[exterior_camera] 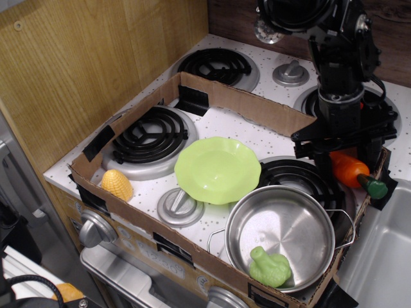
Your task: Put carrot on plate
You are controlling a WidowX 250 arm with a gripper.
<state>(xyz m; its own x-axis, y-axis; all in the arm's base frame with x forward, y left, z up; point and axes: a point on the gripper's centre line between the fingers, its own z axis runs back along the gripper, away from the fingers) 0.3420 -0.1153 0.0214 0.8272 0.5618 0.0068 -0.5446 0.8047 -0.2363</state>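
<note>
On speckled stovetop, gripper straddles carrot.

No text, label, brand, number or sign can be read anywhere in this view.
</note>
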